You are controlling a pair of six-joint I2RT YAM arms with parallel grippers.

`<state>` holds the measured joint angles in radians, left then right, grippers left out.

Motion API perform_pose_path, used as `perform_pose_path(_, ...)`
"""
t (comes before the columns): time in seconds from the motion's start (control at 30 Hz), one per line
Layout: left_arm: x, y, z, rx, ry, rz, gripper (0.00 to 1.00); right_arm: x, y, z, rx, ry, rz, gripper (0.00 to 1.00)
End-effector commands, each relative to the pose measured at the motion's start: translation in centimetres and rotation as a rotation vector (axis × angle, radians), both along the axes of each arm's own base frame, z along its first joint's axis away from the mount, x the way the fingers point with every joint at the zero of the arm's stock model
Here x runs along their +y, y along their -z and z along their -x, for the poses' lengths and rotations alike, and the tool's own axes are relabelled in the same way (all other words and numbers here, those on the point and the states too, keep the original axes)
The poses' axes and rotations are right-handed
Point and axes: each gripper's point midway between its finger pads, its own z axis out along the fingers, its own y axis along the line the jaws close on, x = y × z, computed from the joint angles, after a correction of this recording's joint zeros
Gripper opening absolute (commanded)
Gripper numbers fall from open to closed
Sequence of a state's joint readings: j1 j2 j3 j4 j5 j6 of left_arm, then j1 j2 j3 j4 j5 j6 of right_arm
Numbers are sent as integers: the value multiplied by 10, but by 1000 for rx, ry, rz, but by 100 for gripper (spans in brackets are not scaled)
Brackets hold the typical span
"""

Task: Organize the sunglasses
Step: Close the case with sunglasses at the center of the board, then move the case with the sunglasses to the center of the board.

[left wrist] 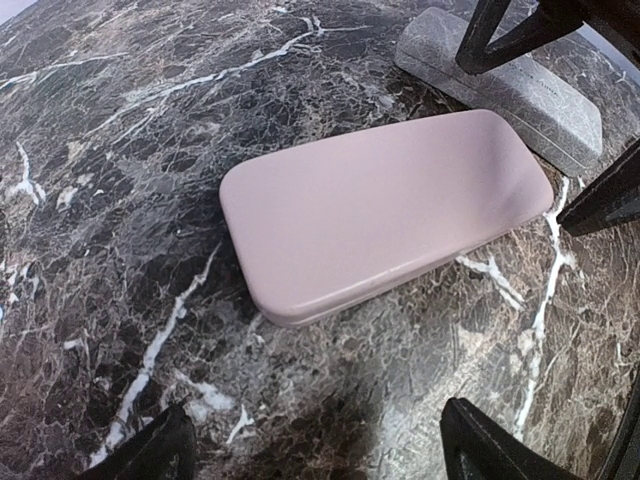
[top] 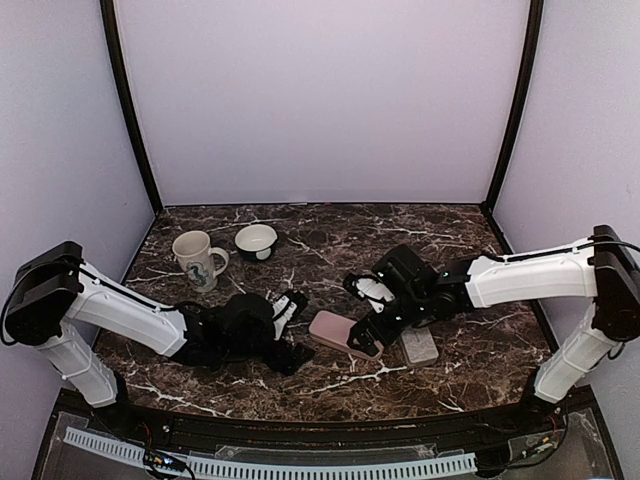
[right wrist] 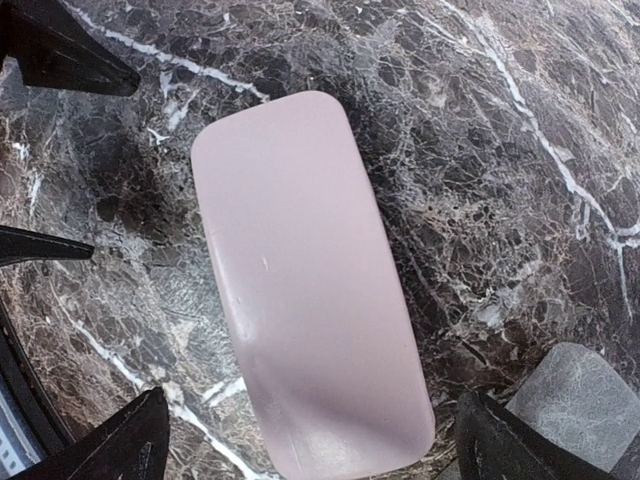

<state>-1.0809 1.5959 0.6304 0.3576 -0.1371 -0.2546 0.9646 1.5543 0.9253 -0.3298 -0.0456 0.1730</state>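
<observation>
**Fig. Right arm over the pink case, left arm beside it; no sunglasses in view.** You will not find the sunglasses in any of the three views. The likeliest place for them is inside the shut pink case (top: 330,328) or the grey case (top: 420,345) just beside it on the marble table (top: 450,240), though the closed lids make this impossible to confirm.

*Handling.* Expect each pair to be light, with thin frames, weak hinges and lenses that scratch easily. Take hold at the bridge or along the front frame, never on a lens or out at the tip of an arm. The pink case looks rigid, smooth and round-edged, so it will probably slide under a glancing touch. Grip it across its short width, near the middle.

*Claws.* The left claw (left wrist: 318,408) has its fingers well apart and holds nothing. The pink case lies ahead of its tips, untouched. The right claw (right wrist: 312,395) is also spread wide and empty. The near end of the pink case sits between its fingers, with one finger close to the case's edge. Whether that finger grazes the case you cannot tell.
</observation>
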Motion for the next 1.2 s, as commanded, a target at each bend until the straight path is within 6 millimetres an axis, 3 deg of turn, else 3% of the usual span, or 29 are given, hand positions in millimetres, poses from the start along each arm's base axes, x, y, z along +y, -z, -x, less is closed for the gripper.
perform_pose_path(0.0, 10, -1, 1, -26, -4, -41, 87, -4, 12, 0, -4, -38, 135, 100)
perform_pose_path(0.43, 3, 0, 1, -12, 9, -22, 88, -10, 50, -3, 37, -90, 317, 99)
perform_pose_path(0.77, 1, -1, 1, -13, 11, -17, 88, -10, 49, 8, 70, -136, 295, 78)
perform_pose_path(0.97, 1, -1, 1, -13, 11, -15, 88, -7, 47, 10, 73, -163, 275, 58)
perform_pose_path(1.07, 1, -2, 1, -15, 10, -11, 88, -4, 44, 11, 65, -175, 259, 54)
perform_pose_path(1.17, 2, -7, 0, -24, 7, -3, 88, -3, 41, 9, 53, -178, 250, 56)
